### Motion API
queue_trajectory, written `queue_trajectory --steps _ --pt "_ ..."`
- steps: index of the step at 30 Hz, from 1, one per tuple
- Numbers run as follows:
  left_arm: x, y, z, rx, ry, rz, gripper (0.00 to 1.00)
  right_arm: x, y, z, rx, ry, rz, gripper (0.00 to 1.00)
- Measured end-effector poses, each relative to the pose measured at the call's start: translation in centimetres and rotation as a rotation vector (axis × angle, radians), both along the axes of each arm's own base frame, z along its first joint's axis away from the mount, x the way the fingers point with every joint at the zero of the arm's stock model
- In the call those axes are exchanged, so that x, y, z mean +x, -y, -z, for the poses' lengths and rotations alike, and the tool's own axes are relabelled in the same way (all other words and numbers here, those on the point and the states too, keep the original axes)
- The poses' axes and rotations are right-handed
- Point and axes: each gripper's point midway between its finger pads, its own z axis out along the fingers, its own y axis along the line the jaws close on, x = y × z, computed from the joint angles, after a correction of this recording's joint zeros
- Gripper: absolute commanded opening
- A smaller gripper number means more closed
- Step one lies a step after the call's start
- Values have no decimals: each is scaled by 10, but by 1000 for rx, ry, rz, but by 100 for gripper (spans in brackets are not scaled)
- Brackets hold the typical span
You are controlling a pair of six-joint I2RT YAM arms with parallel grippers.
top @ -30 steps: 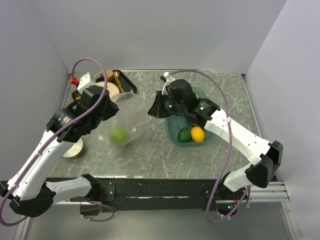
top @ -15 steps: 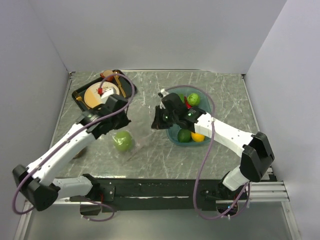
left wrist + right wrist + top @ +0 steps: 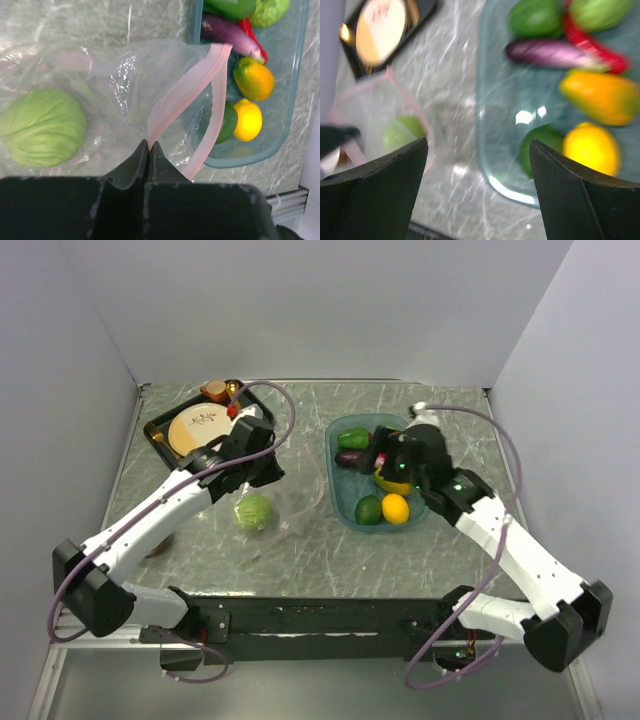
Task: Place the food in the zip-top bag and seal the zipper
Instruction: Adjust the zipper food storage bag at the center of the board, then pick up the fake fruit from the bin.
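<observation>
Left wrist view: the clear, crinkly zip-top bag (image 3: pixel 120 75) lies on the grey marbled table (image 3: pixel 440 540) with one round pale-green toy fruit (image 3: pixel 42 127) inside, at its 9 o'clock end. Its pale pink zipper strip (image 3: pixel 185 87) gapes in a loop at 3 o'clock. The left gripper (image 3: pixel 148 150) is pressed together on one side of that strip, at 6 o'clock.

Just beside the mouth sits a teal translucent tub (image 3: pixel 300 75) holding a purple eggplant (image 3: pixel 230 35), red chili (image 3: pixel 248 27), orange-yellow mango (image 3: pixel 253 78), yellow lemon (image 3: pixel 247 119), dark green round fruit (image 3: pixel 227 122) and green pepper (image 3: pixel 227 6).

Over the tub hangs the right gripper (image 3: pixel 477 145), fingers spread wide with nothing between them. At the table's 11 o'clock corner lies a black tray (image 3: pixel 152 432) with a round plate (image 3: pixel 200 428).
</observation>
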Motion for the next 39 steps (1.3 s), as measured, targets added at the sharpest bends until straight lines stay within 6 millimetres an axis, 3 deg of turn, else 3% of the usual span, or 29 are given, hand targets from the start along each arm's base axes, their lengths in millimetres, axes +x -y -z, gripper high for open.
queue_trajectory --steps 2,5,9,12,19,25,30,32,37,39 --pt "1 5 7 -2 -20 15 1 6 19 1 -11 4 54 89" --pt "0 10 14 -13 -33 30 1 12 35 23 -62 -52 93 87" --pt "-2 12 23 -18 -47 42 1 3 29 89 -133 -233 24 85" --pt "-5 13 26 -20 -58 50 1 -9 25 117 -151 -332 -16 85" --pt "-10 16 25 -30 -56 66 1 -12 15 135 -130 -392 -52 85" --pt "-18 18 19 -47 -40 83 1 -14 14 163 -147 -479 -43 84" --pt "-24 18 28 -40 -53 91 1 -15 17 178 -178 -516 -28 83" --pt "-25 18 30 -36 -57 92 1 -15 17 182 -188 -524 -24 73" --pt "-26 19 30 -34 -57 95 1 -11 16 187 -189 -526 -19 62" --pt "-27 20 30 -36 -57 97 1 -11 16 187 -188 -523 -20 44"
